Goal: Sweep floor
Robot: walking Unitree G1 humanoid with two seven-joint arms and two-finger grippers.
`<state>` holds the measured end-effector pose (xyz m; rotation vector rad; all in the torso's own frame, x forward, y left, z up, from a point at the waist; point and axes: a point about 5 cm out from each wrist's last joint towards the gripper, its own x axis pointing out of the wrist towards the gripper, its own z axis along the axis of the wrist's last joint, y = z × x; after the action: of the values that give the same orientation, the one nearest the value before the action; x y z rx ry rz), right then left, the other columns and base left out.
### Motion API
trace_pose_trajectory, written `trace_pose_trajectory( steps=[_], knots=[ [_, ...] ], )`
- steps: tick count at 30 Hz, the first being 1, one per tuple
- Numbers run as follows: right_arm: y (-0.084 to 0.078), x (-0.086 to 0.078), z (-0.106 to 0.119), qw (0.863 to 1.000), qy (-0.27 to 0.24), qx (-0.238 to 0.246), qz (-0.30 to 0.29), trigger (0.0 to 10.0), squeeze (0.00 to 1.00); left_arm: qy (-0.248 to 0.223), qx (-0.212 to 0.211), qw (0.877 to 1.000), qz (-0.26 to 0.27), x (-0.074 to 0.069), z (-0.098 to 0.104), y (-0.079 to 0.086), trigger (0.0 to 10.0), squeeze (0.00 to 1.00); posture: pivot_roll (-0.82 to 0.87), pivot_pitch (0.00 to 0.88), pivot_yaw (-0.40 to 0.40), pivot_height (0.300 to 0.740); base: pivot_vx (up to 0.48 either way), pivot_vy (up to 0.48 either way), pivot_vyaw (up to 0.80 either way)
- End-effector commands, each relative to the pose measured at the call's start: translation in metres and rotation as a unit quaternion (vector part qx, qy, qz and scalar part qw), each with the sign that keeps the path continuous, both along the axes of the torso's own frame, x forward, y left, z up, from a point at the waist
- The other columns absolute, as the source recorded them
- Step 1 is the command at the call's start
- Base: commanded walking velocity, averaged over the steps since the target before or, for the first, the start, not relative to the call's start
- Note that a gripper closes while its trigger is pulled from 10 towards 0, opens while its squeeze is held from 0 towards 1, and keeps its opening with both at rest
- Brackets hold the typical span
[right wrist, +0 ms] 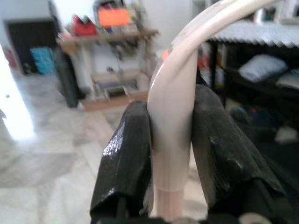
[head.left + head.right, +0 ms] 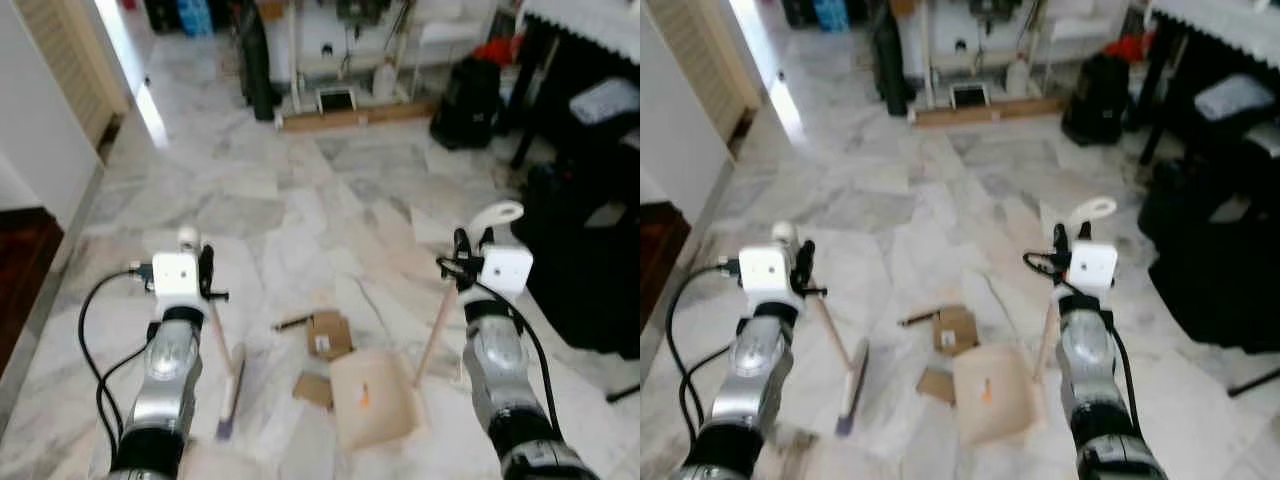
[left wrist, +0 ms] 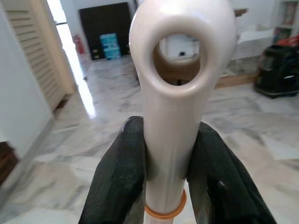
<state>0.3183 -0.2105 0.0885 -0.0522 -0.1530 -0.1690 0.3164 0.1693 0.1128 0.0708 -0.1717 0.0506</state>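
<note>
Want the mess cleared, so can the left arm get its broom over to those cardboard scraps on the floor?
Probably yes. The left tool grips the broom, whose head rests on bare marble just left of the cardboard scraps. Only a dark stick-like bit lies between them, and the dustpan sits on their far side.

Cream long-handled brooms [image 2: 228,385]: one;
Cream long-handled plastic dustpans [image 2: 375,400]: one;
Brown cardboard scraps [image 2: 329,334]: two;
Black two-fingered grippers [image 3: 170,161]: two, each clamped on a handle

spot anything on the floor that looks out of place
Yes: torn cardboard scraps and a dark stick-like bit lie loose on the marble floor, between the broom and dustpan, not yet swept in.
</note>
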Motion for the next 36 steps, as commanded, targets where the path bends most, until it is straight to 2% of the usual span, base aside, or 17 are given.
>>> trace_pose_trajectory(
  steps=[1, 14, 36],
  knots=[
    [0.007, 0.004, 0.013, 0.999, -0.031, -0.004, 0.009, 10.0, 0.00, -0.024, -0.003, 1.000, 0.006, 0.002, 0.011, 0.007, 10.0, 0.00, 0.01, 0.042, 0.046, 0.740, 0.000, 0.000, 0.00],
    [-0.004, -0.016, -0.004, 1.000, -0.005, -0.015, -0.017, 10.0, 0.00, -0.024, -0.003, 1.000, 0.002, 0.002, 0.011, 0.006, 10.0, 0.00, 0.01, 0.038, 0.050, 0.740, 0.000, 0.000, 0.00],
    [-0.007, -0.023, -0.032, 0.996, 0.072, -0.022, -0.040, 10.0, 0.00, -0.015, -0.001, 1.000, -0.006, 0.002, 0.009, 0.006, 10.0, 0.00, 0.02, 0.046, 0.050, 0.740, 0.000, 0.000, 0.00]
  ],
)
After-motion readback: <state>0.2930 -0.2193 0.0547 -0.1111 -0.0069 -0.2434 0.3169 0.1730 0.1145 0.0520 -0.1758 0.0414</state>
